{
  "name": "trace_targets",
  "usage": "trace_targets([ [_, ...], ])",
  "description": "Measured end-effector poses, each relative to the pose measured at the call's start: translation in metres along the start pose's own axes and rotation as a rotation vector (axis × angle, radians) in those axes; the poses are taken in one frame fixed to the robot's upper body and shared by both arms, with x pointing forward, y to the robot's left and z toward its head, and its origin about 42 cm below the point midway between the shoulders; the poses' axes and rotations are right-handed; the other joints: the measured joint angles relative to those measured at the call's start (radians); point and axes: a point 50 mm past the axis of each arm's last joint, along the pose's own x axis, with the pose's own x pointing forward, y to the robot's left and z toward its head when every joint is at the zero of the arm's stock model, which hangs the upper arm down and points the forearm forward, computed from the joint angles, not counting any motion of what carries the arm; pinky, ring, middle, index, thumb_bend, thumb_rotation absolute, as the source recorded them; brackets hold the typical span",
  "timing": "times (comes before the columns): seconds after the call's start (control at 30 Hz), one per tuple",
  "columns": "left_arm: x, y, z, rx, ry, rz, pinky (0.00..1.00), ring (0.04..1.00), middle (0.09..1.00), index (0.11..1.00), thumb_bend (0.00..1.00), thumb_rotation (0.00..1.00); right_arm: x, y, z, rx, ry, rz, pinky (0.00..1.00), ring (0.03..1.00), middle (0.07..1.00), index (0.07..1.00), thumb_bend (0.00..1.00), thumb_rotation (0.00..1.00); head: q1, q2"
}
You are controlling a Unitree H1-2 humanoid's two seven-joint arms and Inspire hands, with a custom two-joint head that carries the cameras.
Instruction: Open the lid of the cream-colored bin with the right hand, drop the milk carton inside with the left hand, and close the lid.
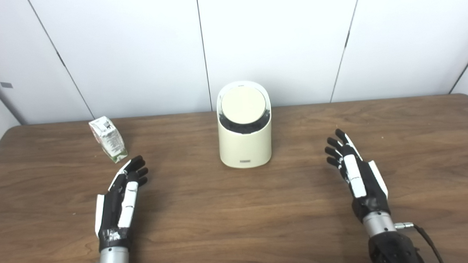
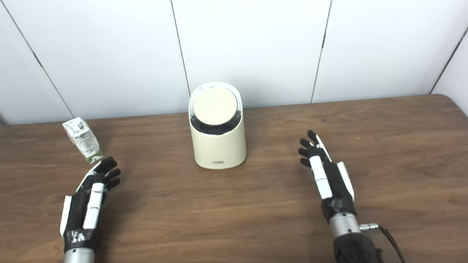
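Nearest us, our left hand (image 1: 121, 197) and right hand (image 1: 356, 174) rest over the wooden table (image 1: 237, 225), fingers apart, holding nothing. Just beyond the left fingertips lies the milk carton (image 1: 108, 139), tilted. Farther back, centred, stands the cream-colored bin (image 1: 244, 127); its round lid (image 1: 243, 104) seems closed, hiding any contents.

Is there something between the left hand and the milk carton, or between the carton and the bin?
Nothing visible lies between the left hand and the carton, nor on the bare table between the carton and the bin. Only the bin's lid blocks the way in: it is closed. The right hand is not touching it.
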Motion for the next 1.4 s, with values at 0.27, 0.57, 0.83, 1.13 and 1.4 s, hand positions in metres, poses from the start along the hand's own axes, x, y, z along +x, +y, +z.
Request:
trace_targets([
  [0.27, 0.000, 0.000, 0.000, 0.000, 0.000, 0.000, 0.82, 0.825, 0.852, 0.862, 0.54, 0.79, 0.000, 0.000, 0.000, -0.002, 0.001, 0.000, 0.85, 0.874, 0.902, 0.941, 0.57, 1.00, -0.002, -0.002],
  [0.57, 0.000, 0.000, 0.000, -0.001, 0.000, 0.001, 0.82, 0.824, 0.848, 0.857, 0.53, 0.78, 0.000, 0.000, 0.000, -0.006, 0.005, 0.001, 0.85, 0.873, 0.903, 0.944, 0.58, 1.00, -0.009, -0.002],
  [0.83, 0.000, 0.000, 0.000, 0.001, 0.000, 0.000, 0.83, 0.824, 0.845, 0.850, 0.56, 0.77, -0.001, 0.004, 0.008, -0.029, -0.013, 0.011, 0.84, 0.879, 0.905, 0.944, 0.56, 0.99, -0.006, -0.018],
  [1.13, -0.002, 0.000, -0.001, 0.002, 0.000, -0.005, 0.86, 0.832, 0.847, 0.855, 0.54, 0.73, 0.013, 0.004, 0.030, -0.093, -0.057, 0.027, 0.81, 0.853, 0.888, 0.935, 0.63, 0.77, 0.002, -0.069],
  [1.4, -0.004, -0.003, 0.001, 0.024, -0.029, -0.014, 0.85, 0.826, 0.842, 0.857, 0.49, 0.72, 0.053, 0.020, 0.088, -0.212, -0.160, 0.079, 0.80, 0.895, 0.948, 0.912, 0.75, 0.80, -0.003, -0.100],
])
